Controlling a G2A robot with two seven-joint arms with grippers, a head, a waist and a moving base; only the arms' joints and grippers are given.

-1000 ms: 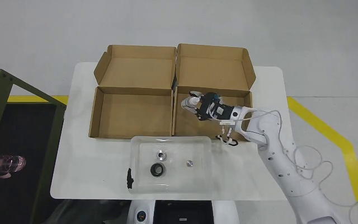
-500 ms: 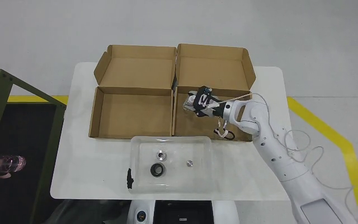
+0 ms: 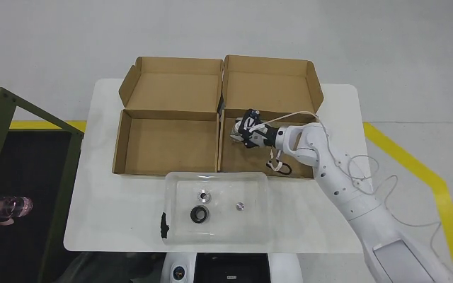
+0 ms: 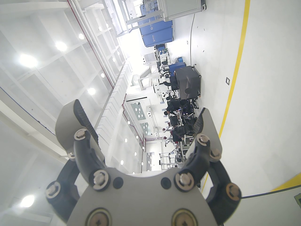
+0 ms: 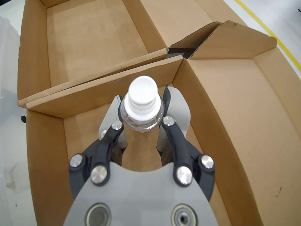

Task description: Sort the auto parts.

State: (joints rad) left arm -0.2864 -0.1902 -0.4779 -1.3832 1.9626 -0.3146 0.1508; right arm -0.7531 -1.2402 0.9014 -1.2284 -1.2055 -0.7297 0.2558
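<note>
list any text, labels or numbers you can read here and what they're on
None can be read.
Blue cabinets, far across the hall: small white marks, too small to read.
Cardboard boxes, clear tub, white-capped part: no print visible.

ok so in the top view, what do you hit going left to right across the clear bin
small black piece on the left rim of the clear bin → black ring → small silver round part
</note>
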